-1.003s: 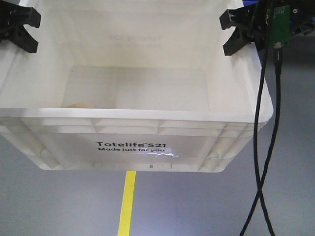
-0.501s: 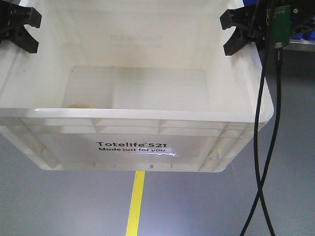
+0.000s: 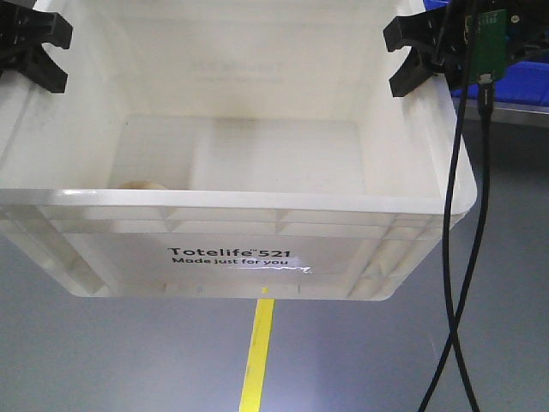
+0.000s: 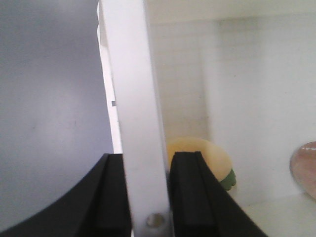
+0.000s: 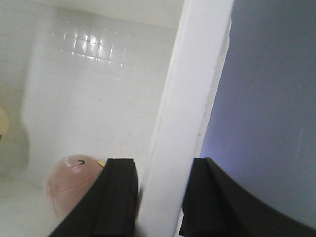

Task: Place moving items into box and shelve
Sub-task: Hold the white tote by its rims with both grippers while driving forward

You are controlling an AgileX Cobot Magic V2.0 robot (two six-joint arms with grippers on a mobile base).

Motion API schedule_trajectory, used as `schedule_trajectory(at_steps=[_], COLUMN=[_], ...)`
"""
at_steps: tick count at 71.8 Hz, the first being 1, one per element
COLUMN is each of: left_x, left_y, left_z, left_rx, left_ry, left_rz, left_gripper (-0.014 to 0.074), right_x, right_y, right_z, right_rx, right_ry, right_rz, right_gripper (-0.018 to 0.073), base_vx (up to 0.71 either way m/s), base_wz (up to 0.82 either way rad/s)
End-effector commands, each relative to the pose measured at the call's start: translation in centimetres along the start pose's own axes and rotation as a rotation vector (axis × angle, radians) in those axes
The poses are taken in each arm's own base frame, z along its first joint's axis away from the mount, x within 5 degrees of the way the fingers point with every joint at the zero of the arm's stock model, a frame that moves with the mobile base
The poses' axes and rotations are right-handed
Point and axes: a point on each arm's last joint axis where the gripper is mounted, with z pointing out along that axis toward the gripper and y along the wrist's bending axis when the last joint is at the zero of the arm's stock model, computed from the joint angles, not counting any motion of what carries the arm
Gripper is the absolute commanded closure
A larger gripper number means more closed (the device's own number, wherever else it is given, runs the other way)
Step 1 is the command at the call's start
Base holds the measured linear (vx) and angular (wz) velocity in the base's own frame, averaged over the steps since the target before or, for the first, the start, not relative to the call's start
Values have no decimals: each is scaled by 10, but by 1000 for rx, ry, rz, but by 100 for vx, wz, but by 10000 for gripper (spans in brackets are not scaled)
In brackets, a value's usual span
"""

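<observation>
The white box [image 3: 232,202] with black "Totelife 521" print hangs above the floor, held by both side walls. My left gripper [image 3: 30,51] is shut on its left wall [image 4: 140,123], one finger inside and one outside. My right gripper [image 3: 416,56] is shut on the right wall [image 5: 190,98] the same way. Inside lie two moving items. The cream-yellow one [image 4: 207,153] sits near the left wall, and only its top shows over the front rim [image 3: 141,184]. The reddish-brown one [image 5: 71,182] rests by the right wall and also shows at the edge of the left wrist view [image 4: 306,168].
A grey floor lies below with a yellow line [image 3: 257,360] running under the box. Blue bins [image 3: 523,81] on a shelf edge show at the top right. Black cables [image 3: 463,257] hang down past the box's right side.
The yellow floor line has slid to the right under the box and the blue bins have come into view at the top right. Box and grippers keep their places in the view.
</observation>
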Motion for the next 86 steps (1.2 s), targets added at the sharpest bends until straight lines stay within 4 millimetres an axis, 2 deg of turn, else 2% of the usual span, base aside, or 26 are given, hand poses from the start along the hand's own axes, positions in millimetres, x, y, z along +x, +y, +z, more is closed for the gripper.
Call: schedule_trajectory(at_steps=[1,86], left_x=[-6,-6], left_y=[-33,-33], left_z=[-33,-33], left_rx=[248,248], left_ry=[-177,-177], left_rz=[-15,-15], left_gripper=[597,597], right_x=[-2,-2], right_y=[39,39], right_z=[-36,-36], right_rx=[-271,-271], right_ry=[-141,-140], right_rz=[-3,-3], right_gripper=[562,562], base_vx=[46,48], base_wz=[12,7])
